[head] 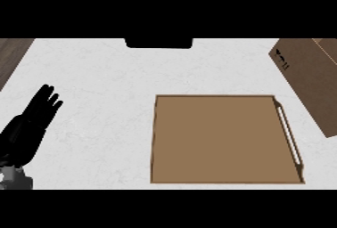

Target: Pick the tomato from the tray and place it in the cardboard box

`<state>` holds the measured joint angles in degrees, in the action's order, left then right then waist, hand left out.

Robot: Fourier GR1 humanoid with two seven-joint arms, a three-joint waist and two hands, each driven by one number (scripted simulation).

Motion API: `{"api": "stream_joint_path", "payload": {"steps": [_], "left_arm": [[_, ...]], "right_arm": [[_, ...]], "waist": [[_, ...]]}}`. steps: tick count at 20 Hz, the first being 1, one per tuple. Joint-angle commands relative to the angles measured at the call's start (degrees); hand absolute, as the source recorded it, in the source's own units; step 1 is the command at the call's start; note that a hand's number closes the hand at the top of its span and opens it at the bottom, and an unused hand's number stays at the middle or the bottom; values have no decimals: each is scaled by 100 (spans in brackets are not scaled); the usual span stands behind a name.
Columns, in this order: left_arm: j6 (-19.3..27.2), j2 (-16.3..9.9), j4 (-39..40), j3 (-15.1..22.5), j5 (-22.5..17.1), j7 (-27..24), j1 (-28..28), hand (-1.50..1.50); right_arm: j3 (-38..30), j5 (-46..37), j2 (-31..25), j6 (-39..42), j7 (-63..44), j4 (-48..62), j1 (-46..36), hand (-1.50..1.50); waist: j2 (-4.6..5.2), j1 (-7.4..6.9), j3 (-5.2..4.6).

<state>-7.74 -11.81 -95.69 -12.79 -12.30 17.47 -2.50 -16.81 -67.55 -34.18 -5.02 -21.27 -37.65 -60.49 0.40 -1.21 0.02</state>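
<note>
One hand shows in the head view, the left hand point(30, 122), resting at the left edge with fingers straight and up, holding nothing. Right hand isn't in view at all. Tray point(223, 139) sits right of it with a gap of counter point(99, 80) between, and it looks bare (no tomato anywhere I can spot, so I can't say which way it lies). Cardboard box point(309, 80) is at the far right, just past the tray; its inside is hidden.

tray point(223, 142) lies on counter point(99, 75); cardboard box point(309, 80) at its right.
</note>
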Motion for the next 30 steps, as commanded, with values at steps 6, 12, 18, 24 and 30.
{"api": "stream_joint_path", "payload": {"steps": [6, 12, 18, 24, 30], "left_arm": [[-20, 19, 76, 54, 27, -3, -176, 0], [173, 90, 214, 80, 173, 25, -339, 0], [25, 117, 1, 116, 228, -189, 152, 0], [126, 107, 97, 93, 167, 35, -161, 0], [-102, 7, 385, -86, 50, -269, -29, 0]], "right_arm": [[-560, 425, -264, -872, 1122, 1524, 363, 150], [-826, 662, -142, -411, 496, 2057, 449, -150], [-1108, 1096, -235, -812, 1765, 2132, 673, -150], [-2182, 2243, -240, -1575, 2140, 1587, 447, -150], [-2873, 3157, -344, -1616, 2801, 1434, 772, -150]], "waist": [[50, -69, 9], [40, -15, 7], [28, -71, 10], [-13, 18, 15], [-7, 58, 5]]}}
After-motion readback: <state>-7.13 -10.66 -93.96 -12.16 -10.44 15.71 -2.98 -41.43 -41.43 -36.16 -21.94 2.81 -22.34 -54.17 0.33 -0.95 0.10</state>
